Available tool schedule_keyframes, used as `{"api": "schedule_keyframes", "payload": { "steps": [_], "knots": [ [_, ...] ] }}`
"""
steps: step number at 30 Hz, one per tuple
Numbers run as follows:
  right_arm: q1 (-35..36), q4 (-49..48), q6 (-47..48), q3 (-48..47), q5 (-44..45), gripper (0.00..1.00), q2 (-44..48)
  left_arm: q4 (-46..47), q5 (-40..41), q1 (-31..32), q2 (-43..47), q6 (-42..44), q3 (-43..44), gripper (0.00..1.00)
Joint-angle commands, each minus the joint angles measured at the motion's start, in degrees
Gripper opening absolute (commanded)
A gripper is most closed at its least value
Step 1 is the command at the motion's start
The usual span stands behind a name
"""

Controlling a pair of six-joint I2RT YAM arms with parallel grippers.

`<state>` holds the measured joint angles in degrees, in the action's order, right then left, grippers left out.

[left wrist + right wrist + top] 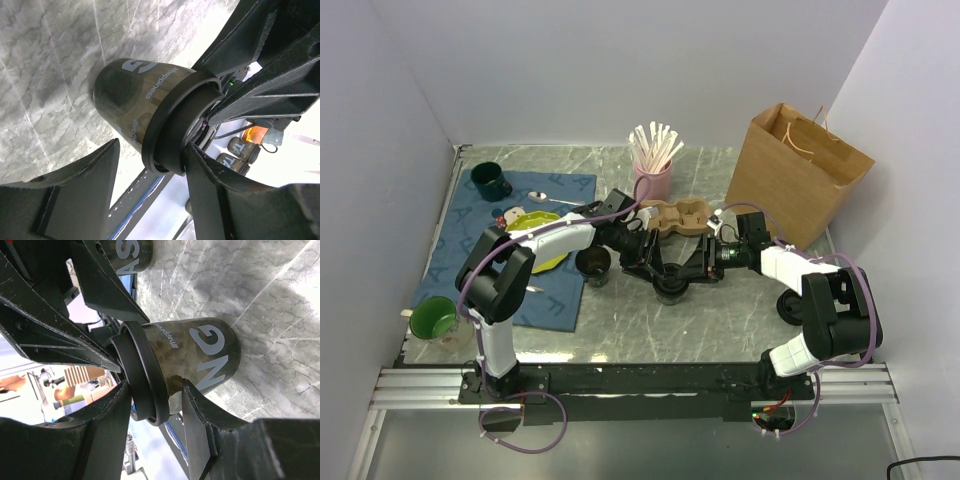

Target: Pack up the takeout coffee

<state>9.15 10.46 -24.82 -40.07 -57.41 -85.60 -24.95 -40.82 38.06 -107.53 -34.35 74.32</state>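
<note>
A dark coffee cup (670,288) with a black lid (175,125) stands on the marble table, between both grippers. My right gripper (696,264) is shut on the cup's lidded rim. In the right wrist view (156,387) one finger lies on the lid (142,372) and the other presses the cup wall (200,360). My left gripper (640,256) is open around the lid (155,150); one finger (220,195) touches the lid, the other stands apart. A second dark cup (593,264) without a lid stands to the left. The cardboard cup carrier (677,215) lies behind.
A brown paper bag (795,170) stands open at the back right. A pink cup of wooden stirrers (653,172) stands behind the carrier. A blue mat (510,250) at left holds a yellow plate (535,245), a spoon and a dark mug (488,180). A green mug (435,318) is front left.
</note>
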Motion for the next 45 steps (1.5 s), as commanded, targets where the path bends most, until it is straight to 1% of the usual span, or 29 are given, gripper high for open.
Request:
{"api": "schedule_keyframes", "payload": {
  "steps": [1, 11, 18, 21, 26, 30, 33, 35, 38, 39, 41, 42, 45],
  "knots": [
    [1.4, 5.01, 1.0, 1.93, 11.18, 0.32, -1.41, 1.39, -2.51, 1.05, -1.46, -0.63, -0.41, 0.59],
    [1.49, 3.78, -0.14, 2.81, 11.09, 0.31, -1.06, 2.45, -3.83, 1.22, -2.07, -1.43, 0.29, 0.6],
    [1.84, 3.6, -0.41, 2.63, 10.83, 0.31, -1.06, 2.36, -2.87, 1.4, -3.13, -1.6, 0.38, 0.55],
    [1.84, 3.86, -1.02, 2.37, 10.3, 0.33, -0.71, 1.93, -0.76, 1.49, -2.95, -1.6, 0.38, 0.49],
    [1.75, 5.98, -1.9, 0.7, 9.77, 0.48, 1.48, -2.73, 6.0, 1.49, -3.13, 1.12, 0.47, 0.48],
    [0.7, 8.17, -1.99, -1.05, 8.63, 0.58, 2.54, -4.05, 8.21, 1.49, -3.13, 1.65, -0.76, 0.47],
    [-0.79, 9.22, -1.29, -2.37, 7.93, 0.63, 3.42, -4.4, 9.17, 1.49, -3.48, 1.74, -1.29, 0.47],
    [-1.67, 10.11, -0.5, -3.42, 6.87, 0.64, 3.95, -5.11, 9.7, 1.49, -3.74, 2.18, -1.29, 0.47],
    [-3.78, 10.81, 0.64, -4.39, 5.47, 0.63, 4.65, -5.64, 10.49, 1.49, -4.01, 2.44, -1.11, 0.47],
    [-4.39, 10.9, 0.82, -4.48, 4.85, 0.59, 4.83, -5.72, 10.76, 1.49, -4.18, 2.53, -1.11, 0.47],
    [-5.8, 10.64, 1.43, -4.84, 3.28, 0.55, 5.01, -5.9, 10.76, 1.49, -4.27, 2.62, -1.11, 0.46],
    [-5.98, 10.72, 1.79, -4.92, 2.66, 0.51, 4.83, -5.99, 10.85, 1.57, -4.36, 2.62, -1.2, 0.46],
    [-5.98, 11.16, 3.46, -5.28, 1.42, 0.47, 3.78, -6.07, 11.02, 1.57, -4.53, 2.71, -1.11, 0.47]
  ]
}}
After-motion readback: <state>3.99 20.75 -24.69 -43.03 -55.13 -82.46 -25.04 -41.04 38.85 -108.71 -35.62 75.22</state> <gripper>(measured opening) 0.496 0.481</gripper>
